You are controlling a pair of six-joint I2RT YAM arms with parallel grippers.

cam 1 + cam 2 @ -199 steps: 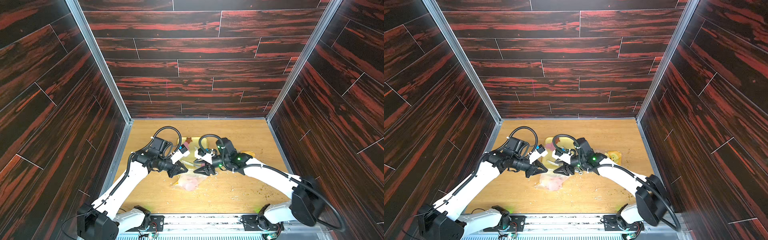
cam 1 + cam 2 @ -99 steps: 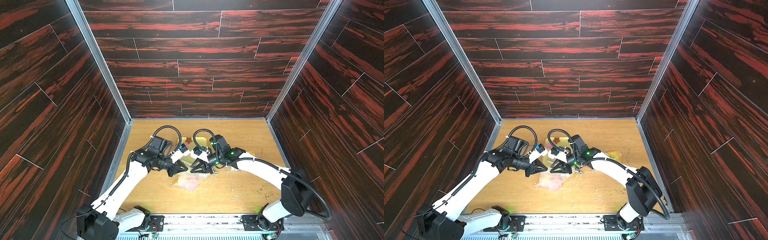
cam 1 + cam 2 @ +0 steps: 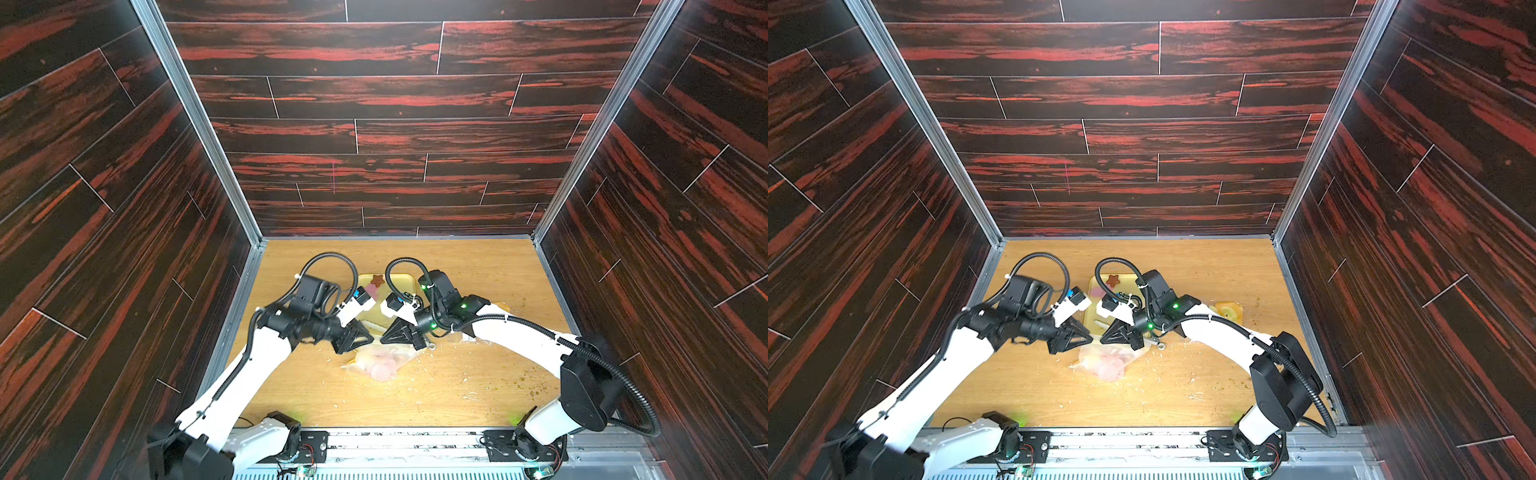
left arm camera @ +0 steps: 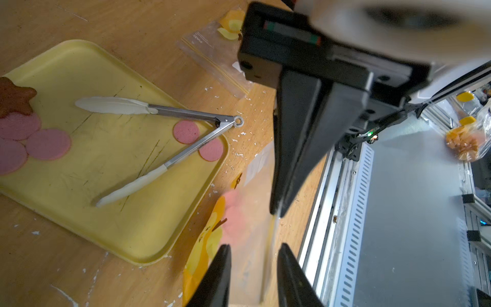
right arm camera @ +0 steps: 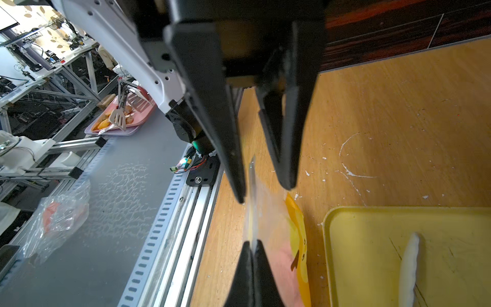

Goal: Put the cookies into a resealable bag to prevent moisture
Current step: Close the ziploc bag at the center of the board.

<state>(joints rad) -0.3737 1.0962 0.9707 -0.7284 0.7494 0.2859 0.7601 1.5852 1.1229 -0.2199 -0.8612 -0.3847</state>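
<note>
A clear resealable bag (image 3: 380,361) with a yellow animal print is held up in front of the yellow tray (image 3: 405,282), with several pink cookies (image 4: 233,212) inside. My right gripper (image 5: 253,245) is shut on the bag's top edge. My left gripper (image 4: 253,249) faces it, open, its fingers standing on either side of the same edge. More pink cookies (image 4: 47,144) and a brown star cookie (image 4: 13,97) lie on the tray (image 4: 66,186). In both top views the two grippers (image 3: 370,336) (image 3: 1102,338) meet tip to tip above the bag (image 3: 1106,361).
Metal tongs (image 4: 186,114) with white tips lie open on the tray. A second clear bag (image 4: 215,53) lies on the table to the right of the tray (image 3: 1227,309). White crumbs are scattered over the wood. Dark walls enclose three sides; a metal rail (image 3: 395,434) runs along the front.
My right gripper shut on the bag's top edge. My left gripper, shut before, has opened around that edge.
</note>
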